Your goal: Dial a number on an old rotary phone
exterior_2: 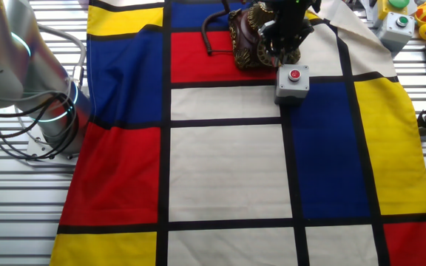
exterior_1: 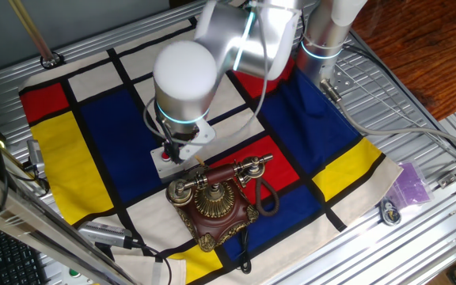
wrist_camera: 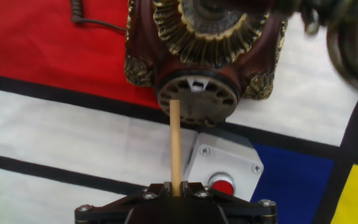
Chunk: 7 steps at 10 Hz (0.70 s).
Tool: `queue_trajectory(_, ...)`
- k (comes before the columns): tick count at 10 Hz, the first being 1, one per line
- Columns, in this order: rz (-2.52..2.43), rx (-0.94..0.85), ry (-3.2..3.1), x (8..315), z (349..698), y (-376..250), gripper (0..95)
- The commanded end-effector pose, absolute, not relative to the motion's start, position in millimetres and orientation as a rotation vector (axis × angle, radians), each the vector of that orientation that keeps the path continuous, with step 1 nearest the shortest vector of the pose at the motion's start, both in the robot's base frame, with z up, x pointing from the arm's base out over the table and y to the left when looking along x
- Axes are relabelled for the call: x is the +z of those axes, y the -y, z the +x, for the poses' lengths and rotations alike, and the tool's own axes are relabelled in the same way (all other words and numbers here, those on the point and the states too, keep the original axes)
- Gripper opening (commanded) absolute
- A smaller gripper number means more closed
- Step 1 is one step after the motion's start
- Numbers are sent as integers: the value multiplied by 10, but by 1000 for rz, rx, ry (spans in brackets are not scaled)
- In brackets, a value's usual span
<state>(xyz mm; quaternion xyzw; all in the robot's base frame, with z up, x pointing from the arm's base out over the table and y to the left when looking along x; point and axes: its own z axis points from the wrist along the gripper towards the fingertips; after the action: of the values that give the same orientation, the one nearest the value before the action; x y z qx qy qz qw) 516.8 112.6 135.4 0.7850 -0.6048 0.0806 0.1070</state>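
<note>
The old rotary phone (exterior_1: 214, 203) has a dark red-brown base, a brass dial and a brass-ended handset. It stands on the checked cloth near the front edge. In the hand view its round dial (wrist_camera: 197, 99) faces me. My gripper (wrist_camera: 176, 185) is shut on a thin wooden stick (wrist_camera: 175, 143) that points forward. The stick's tip lies over the near left part of the dial. From the side the gripper (exterior_1: 182, 153) hangs just behind the phone. In the other fixed view the gripper (exterior_2: 283, 35) partly hides the phone (exterior_2: 247, 38).
A small grey box with a red button (exterior_1: 165, 159) sits right beside the phone, under my gripper; it also shows in the other fixed view (exterior_2: 292, 81) and the hand view (wrist_camera: 224, 167). The phone's black cord (exterior_1: 266, 198) loops to the right. The robot base (exterior_1: 323, 39) stands behind.
</note>
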Motion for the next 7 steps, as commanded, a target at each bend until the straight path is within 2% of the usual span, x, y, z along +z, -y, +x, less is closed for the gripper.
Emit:
queue_trajectory(1,2306,244,1785,1341,5166,-1130,0)
queue_trajectory(7,2300,270,1757,1290,5176,-1185,0)
